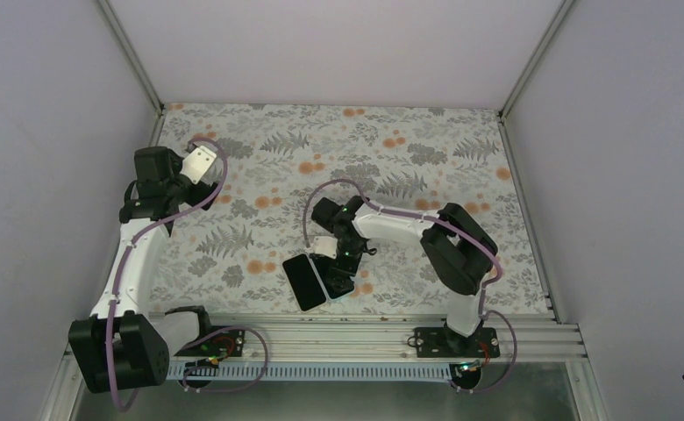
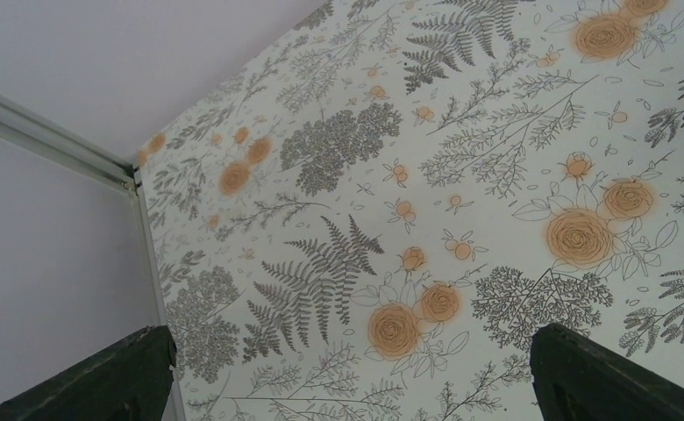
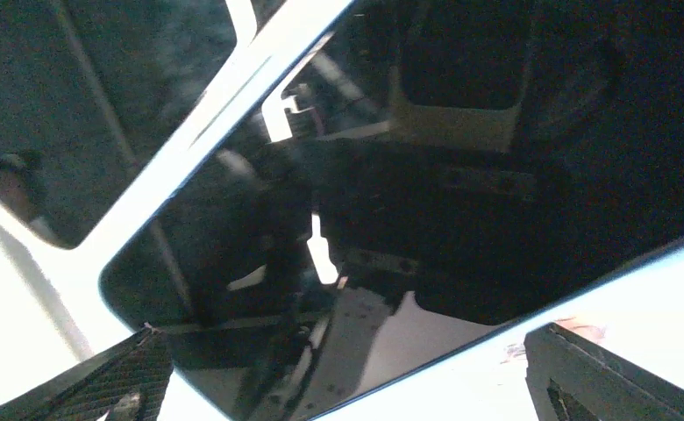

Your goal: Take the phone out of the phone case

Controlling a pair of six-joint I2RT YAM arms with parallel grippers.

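On the flowered cloth (image 1: 260,175), close to the front rail (image 1: 365,329), two black glossy slabs are laid flat and nearly touching: a left slab (image 1: 303,281) and a right slab (image 1: 338,286). These are probably the phone and its case, but which is which cannot be told. The right claw (image 1: 343,259) is held released just over the right slab, fingers spread. The left claw (image 1: 200,162) is raised well apart, released and grasping nothing. The cloth is enclosed by white walls (image 1: 338,44).
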